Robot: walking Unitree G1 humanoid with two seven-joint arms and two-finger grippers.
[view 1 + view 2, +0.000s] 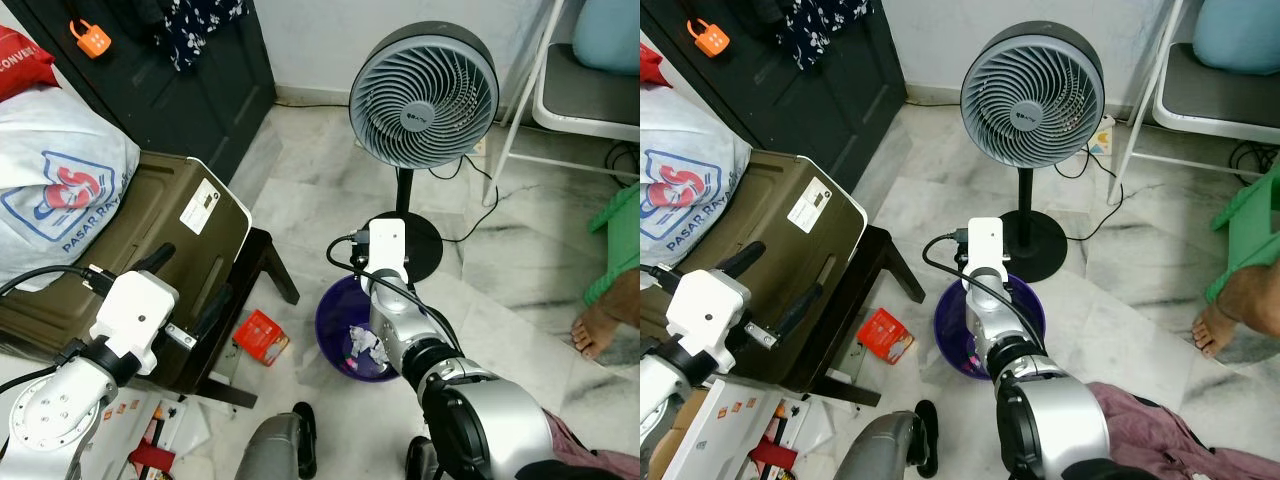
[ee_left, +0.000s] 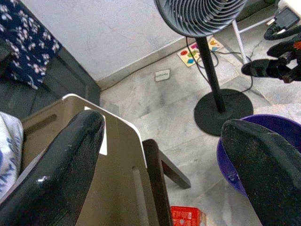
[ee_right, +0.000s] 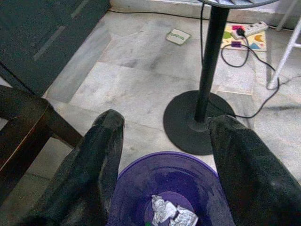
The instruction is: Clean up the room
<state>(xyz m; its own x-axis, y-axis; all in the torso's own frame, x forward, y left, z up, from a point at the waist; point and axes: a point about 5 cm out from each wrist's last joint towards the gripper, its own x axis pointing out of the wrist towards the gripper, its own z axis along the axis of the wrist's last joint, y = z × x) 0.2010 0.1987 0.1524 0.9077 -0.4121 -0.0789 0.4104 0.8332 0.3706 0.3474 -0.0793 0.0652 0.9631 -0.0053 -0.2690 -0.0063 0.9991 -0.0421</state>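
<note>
Crumpled paper [image 3: 168, 211] sits binned in the purple bucket [image 3: 141, 175]; light, squashy, easily pinched anywhere. Right gripper [image 3: 164, 141] is spread empty above.

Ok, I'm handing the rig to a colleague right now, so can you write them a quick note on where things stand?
Right gripper: open, empty, held above the purple bin.
Left gripper: open, empty, raised near the olive case on the dark stool.
Done: crumpled paper lies in the bin, by the fan base.
Left: red packet on the floor beside the stool, plus papers and packets on the floor by the robot's left arm.
</note>
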